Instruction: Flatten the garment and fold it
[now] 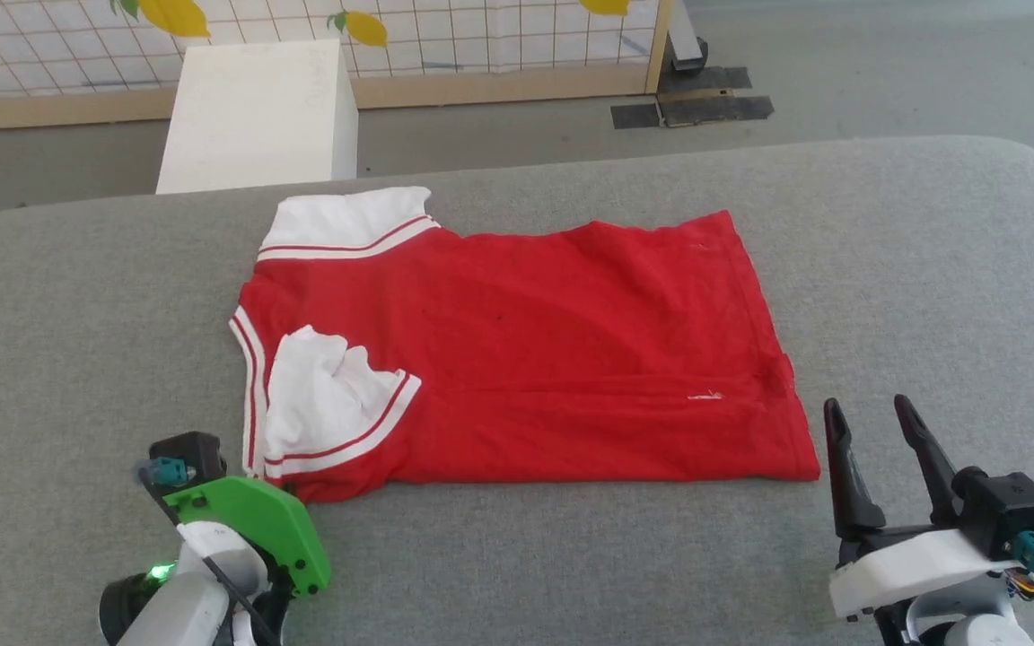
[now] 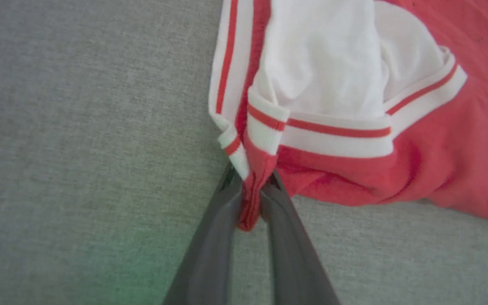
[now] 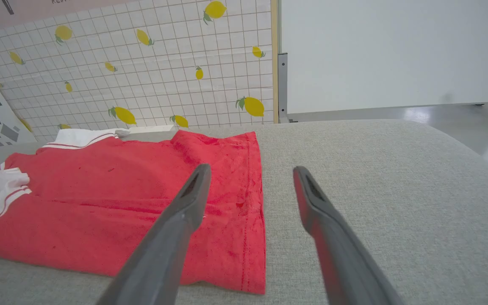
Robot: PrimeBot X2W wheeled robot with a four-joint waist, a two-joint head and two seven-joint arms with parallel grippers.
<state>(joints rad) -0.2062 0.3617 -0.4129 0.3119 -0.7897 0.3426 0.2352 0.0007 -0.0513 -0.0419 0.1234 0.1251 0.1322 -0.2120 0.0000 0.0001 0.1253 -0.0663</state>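
Nearest in, the left gripper (image 2: pixel 250 180) is clamped on the jersey's (image 1: pixel 526 359) near shoulder corner, with red cloth and striped trim squeezed between its fingers. The right gripper (image 1: pixel 867 404) sits just off the hem corner, jaws wide apart and holding nothing. The jersey lies spread on the grey padded surface (image 1: pixel 930 269), its body mostly smooth. The near armhole (image 1: pixel 328 404) is bunched white-side-up, and the far sleeve lies outward. Flattening looks nearly done, and folding appears to have begun.
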